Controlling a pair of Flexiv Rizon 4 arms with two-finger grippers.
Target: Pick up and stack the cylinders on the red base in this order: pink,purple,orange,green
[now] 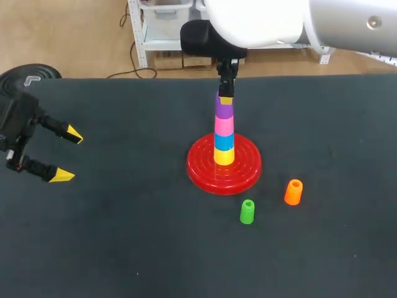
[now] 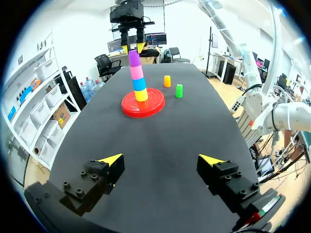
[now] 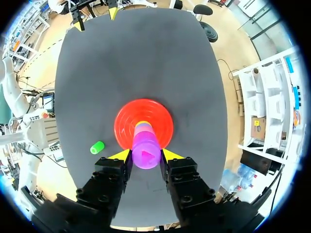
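Dark tabletop, round red ribbed base point(image 1: 200, 175) w/ 4-high stack. Right gripper point(image 3: 146, 156) jaws release purple plastic cylinder point(image 1: 223, 107) atop pink cylinder point(image 1: 223, 126); step 2, placing. Next: lift clear, fetch orange plastic cylinder point(image 1: 293, 192) near base. Left gripper point(image 1: 67, 155) jaws apart.

The desk point(image 1: 124, 248) is plain dark charcoal. At the centre of the frame, the base point(image 1: 201, 171) is glossy red with a pattern of concentric rings. The stack on it runs, from bottom to top: yellow cylinder point(image 1: 224, 156), blue cylinder point(image 1: 224, 142), pink cylinder point(image 1: 224, 126), purple cylinder point(image 1: 223, 109). To the lower right of the base are an orange cylinder point(image 1: 293, 192) and a bright green cylinder point(image 1: 247, 212). At the left edge, the left gripper point(image 1: 67, 155) is black with yellow tips. The right gripper point(image 1: 226, 98) at the top of the stack has the same colours, and it hangs from a white and silver arm point(image 1: 260, 22).
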